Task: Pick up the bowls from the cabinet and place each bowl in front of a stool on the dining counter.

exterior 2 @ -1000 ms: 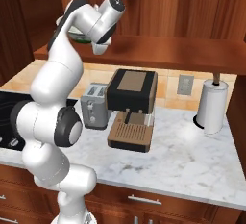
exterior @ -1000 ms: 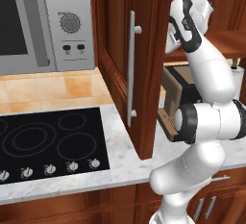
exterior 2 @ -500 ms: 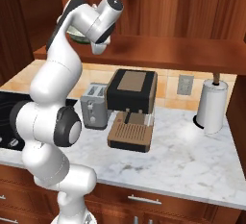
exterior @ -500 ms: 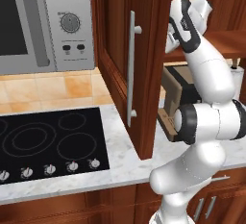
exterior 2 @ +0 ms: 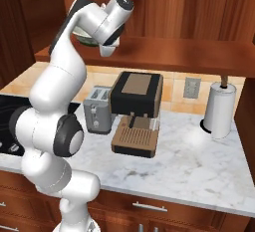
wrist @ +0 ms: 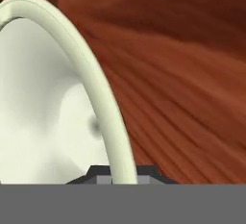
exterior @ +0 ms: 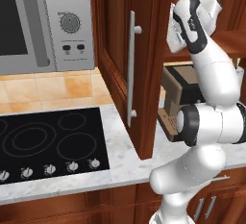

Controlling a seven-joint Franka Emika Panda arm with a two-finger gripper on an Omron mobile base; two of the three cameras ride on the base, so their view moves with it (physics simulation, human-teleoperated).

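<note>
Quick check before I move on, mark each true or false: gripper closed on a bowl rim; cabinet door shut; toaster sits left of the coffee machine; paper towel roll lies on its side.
1. The gripper is closed on the bowl rim: true.
2. The cabinet door is shut: false, it stands open.
3. The toaster sits left of the coffee machine in the right base view: true.
4. The paper towel roll lies on its side: false, it stands upright.

bowl (wrist: 43, 103) cropped at left edge, base hidden
</note>
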